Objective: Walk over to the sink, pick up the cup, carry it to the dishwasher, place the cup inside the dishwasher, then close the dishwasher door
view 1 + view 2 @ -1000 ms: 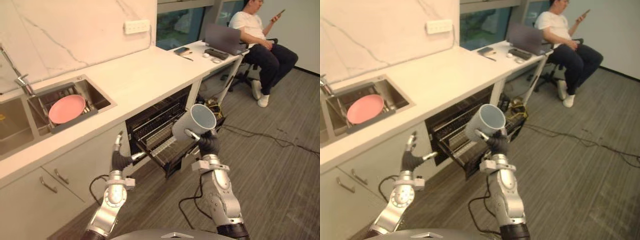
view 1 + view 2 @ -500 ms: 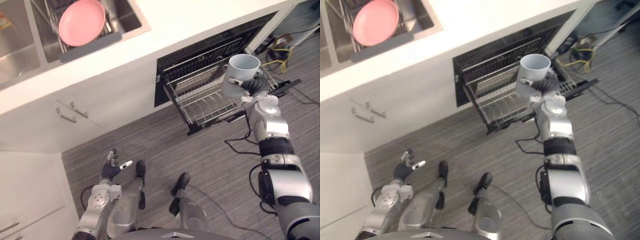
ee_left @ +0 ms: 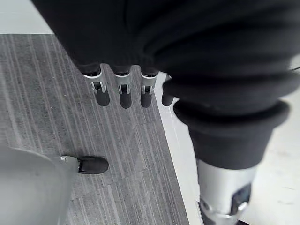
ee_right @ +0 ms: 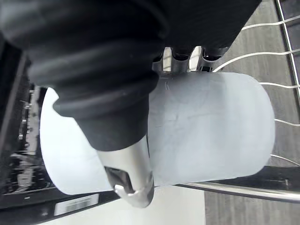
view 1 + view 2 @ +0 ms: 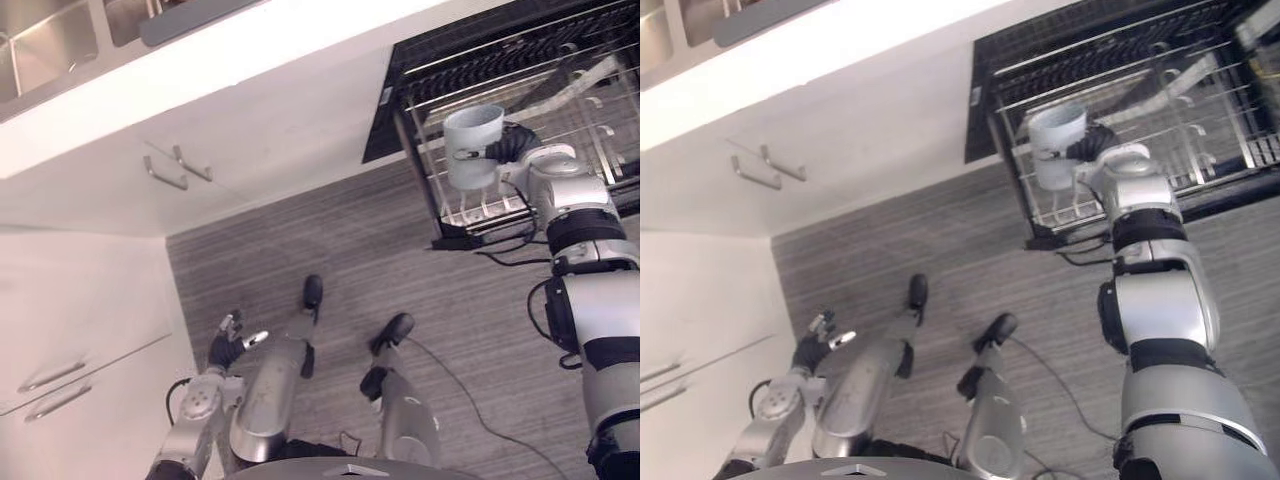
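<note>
In the left eye view the whole picture has swung downward since a second ago. The sink (image 5: 40, 50) at 11 o'clock and the white surface (image 5: 260, 40) at 12 o'clock have shifted through the camera's move, not their own. What has truly changed is the cup (image 5: 472, 145). It was tipped with its mouth toward the camera, held up in front of the dishwasher (image 5: 500, 40). Now it stands mouth up at 2 o'clock, over the near left corner of the pulled-out rack (image 5: 600, 140), with the right hand (image 5: 515, 145) on its 3 o'clock side. The left hand (image 5: 228, 348) hangs at 7 o'clock above the floor (image 5: 330, 240). The right eye view tells the same: the cup is low over the rack's wires, though I cannot tell whether its base touches them. In the left wrist view the fingers (image 3: 120, 96) hang straight and released, holding nothing. In the right wrist view the thumb (image 4: 129, 180) and fingers (image 4: 171, 63) are wrapped round the cup's pale wall, grasping it, with rack wires just past it. I judge the carry finished and the placing in hand: the cup has to settle in the rack before the fingers let go, and closing the dishwasher is not yet begun.
</note>
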Robot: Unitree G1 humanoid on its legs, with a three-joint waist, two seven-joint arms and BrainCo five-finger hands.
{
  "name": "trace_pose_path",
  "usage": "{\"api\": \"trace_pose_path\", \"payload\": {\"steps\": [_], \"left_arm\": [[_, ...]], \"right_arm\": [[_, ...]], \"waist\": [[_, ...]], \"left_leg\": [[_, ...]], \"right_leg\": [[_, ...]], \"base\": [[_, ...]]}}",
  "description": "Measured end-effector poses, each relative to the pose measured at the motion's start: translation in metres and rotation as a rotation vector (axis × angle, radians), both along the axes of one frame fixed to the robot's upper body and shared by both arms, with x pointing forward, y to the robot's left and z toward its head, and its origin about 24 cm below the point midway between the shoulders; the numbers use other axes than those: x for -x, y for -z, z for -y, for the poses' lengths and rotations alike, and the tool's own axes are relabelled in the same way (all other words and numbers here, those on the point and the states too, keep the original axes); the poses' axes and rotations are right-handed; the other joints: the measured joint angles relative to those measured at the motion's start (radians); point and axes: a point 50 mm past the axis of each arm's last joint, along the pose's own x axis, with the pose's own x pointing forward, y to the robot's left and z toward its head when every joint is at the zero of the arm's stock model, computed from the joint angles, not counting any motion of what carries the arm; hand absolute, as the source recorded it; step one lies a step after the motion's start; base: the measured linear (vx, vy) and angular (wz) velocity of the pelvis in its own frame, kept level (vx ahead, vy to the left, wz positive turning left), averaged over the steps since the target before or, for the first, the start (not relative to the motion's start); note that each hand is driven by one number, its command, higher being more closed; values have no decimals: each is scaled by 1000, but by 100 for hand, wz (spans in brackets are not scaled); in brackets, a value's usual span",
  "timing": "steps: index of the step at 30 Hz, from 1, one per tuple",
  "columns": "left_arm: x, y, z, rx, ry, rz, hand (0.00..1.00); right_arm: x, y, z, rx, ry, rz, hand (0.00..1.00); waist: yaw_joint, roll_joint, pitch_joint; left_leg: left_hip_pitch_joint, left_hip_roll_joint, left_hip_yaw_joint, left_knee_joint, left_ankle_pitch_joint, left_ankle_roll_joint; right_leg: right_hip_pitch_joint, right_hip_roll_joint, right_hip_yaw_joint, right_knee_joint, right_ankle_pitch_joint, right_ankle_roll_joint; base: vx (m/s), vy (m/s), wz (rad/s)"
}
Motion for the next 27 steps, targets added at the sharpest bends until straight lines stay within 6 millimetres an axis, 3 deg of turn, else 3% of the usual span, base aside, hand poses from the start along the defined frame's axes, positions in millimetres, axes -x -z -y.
{"api": "trace_pose_path", "payload": {"steps": [4,5,14,17,20,23,25,27], "left_arm": [[4,6,12,28,32,-29,0],[6,7,17,32,48,-38,0],[7,8,21,35,59,-24,0],[8,9,20,32,55,-29,0],[10,11,18,26,41,-39,0],[11,13,15,19,9,-39,0],[16,17,8,6,-23,-61,0],[34,30,-11,-39,-121,-125,0]], "right_arm": [[3,-6,10,-19,51,-10,100],[4,-6,13,-17,66,-18,0],[4,-11,15,-7,103,33,0],[4,-18,11,-153,88,133,0],[5,-34,-3,-245,-19,326,0],[16,-42,-17,-287,-119,511,0],[29,-32,-26,-377,-177,615,0],[50,10,-47,-544,-238,681,0]], "waist": [[8,28,12],[12,34,15],[6,47,14],[0,47,14],[-19,46,15],[-65,40,18],[-84,22,18],[-130,-28,-9]], "left_leg": [[-28,-5,-15,0,8,4],[-33,-7,-16,0,8,4],[-45,-6,-13,1,7,3],[-23,-6,-5,1,4,-1],[18,-6,11,0,-4,-4],[61,-3,15,0,-15,-11],[104,2,34,0,-24,-10],[160,10,47,0,-42,-15]], "right_leg": [[-19,-3,-17,0,2,0],[-24,-4,-17,0,2,0],[-48,-9,-14,15,-6,1],[-43,-18,-3,44,-20,1],[-12,-20,10,49,-22,2],[28,-17,15,47,-33,2],[63,-13,35,43,-37,3],[115,-4,41,35,-49,5]], "base": [[69,2,12],[61,17,3],[61,23,-3],[55,23,-7],[45,14,-14],[34,-15,-7],[57,-51,-28],[100,-84,-28]]}}
